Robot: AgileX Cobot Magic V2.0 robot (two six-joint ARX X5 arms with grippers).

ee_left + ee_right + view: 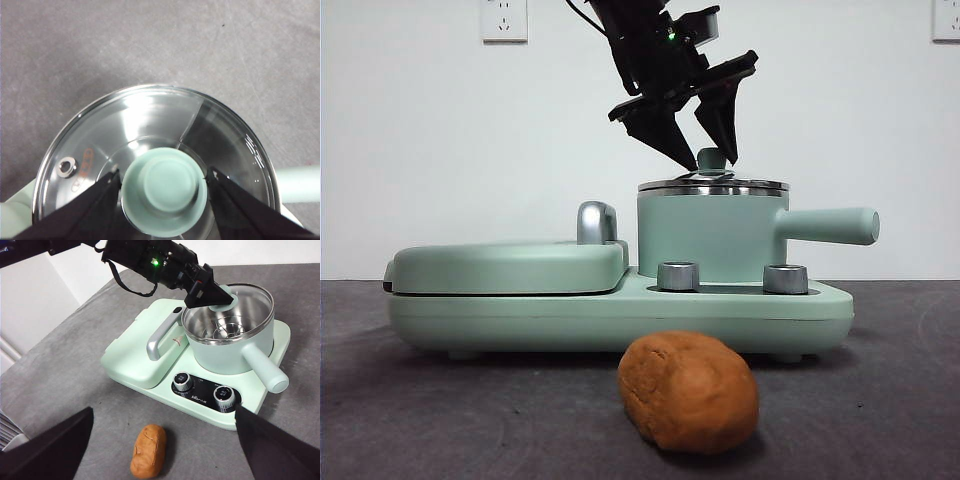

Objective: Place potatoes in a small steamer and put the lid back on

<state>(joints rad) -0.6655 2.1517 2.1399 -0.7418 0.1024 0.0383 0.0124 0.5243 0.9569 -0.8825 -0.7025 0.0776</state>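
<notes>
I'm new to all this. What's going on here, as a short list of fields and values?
Left gripper: above the pot, jaws on either side of the lid's knob
Lid: on the small steamer
Potato: lying on the table in front of the cooker, not in the pot
Right gripper: open, waiting above the potato
Griddle cover: closed

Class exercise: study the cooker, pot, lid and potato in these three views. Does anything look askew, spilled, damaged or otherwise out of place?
Nothing looks spilled or damaged. The lid sits level on the small steamer, the left end effector straddling its knob. The potato lies on the table in front of the cooker, not in the pot.
</notes>
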